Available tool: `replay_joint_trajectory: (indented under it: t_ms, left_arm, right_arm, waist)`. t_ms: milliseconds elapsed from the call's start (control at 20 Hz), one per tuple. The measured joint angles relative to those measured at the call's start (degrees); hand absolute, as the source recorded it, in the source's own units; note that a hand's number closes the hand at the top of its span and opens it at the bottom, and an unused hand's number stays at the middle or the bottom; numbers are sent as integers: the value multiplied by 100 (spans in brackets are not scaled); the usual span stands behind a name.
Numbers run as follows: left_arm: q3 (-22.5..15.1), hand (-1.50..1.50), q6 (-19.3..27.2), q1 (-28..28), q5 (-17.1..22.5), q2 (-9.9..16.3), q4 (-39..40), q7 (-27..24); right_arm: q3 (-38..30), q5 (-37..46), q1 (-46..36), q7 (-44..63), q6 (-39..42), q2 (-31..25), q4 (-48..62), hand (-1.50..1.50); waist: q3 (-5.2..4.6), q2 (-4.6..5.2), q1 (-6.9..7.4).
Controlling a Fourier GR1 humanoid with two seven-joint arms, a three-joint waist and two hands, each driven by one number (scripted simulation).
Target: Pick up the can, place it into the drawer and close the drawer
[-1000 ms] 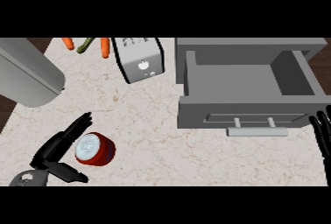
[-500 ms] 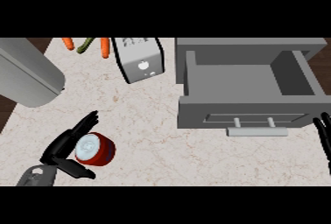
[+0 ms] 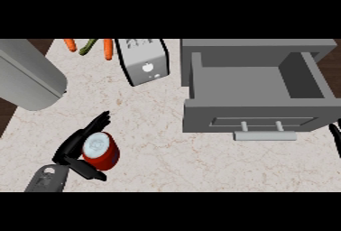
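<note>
The red can (image 3: 101, 151) with a white lid stands on the marble counter at the lower left. My left hand (image 3: 69, 150) is open around it: straight fingers (image 3: 92, 128) run along its left side and the thumb (image 3: 88, 171) lies just below it. The grey drawer (image 3: 251, 118) stands pulled open at the upper right, with nothing inside and its handle (image 3: 264, 135) facing me. Only a dark sliver of my right hand (image 3: 335, 140) shows at the right edge, below the drawer's front corner.
A silver toaster (image 3: 142, 61) stands at the back between the can and the drawer. Carrots (image 3: 108, 48) lie to the left of it. A big grey rounded vessel (image 3: 25, 76) fills the back left. The counter's left edge runs close to my left forearm.
My left hand has slid forward and closer around the can, which has shifted slightly. My right hand has drawn back toward the right edge, almost out of view.
</note>
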Motion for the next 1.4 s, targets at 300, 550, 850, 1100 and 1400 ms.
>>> replay_joint_trajectory:
  t_ms: [300, 550, 850, 1100, 1400]
  left_arm:
    - [-148, -150, 12, -82, -56, -114, 34, -25]
    - [-244, 150, -47, -22, -8, -191, -106, -11]
    - [-371, 150, -227, 182, 254, -450, -623, 351]
    - [-75, 150, 47, 280, 600, -630, -926, 685]
    - [1026, 150, 1660, 100, 1145, -949, -1005, 1067]
  right_arm:
    - [42, 68, -28, -89, 15, 61, 97, -150]
    - [2, -36, 93, -71, 48, 91, -61, -150]
    - [9, -113, 159, -51, 31, 113, -160, -150]
    - [148, 6, 150, -31, -92, 157, -186, -150]
    - [58, -58, 227, -135, -51, 144, -152, -150]
  waist:
    - [1, 1, 3]
    - [2, -2, 5]
    - [3, -9, 18]
    - [2, -6, 34]
    - [4, -7, 52]
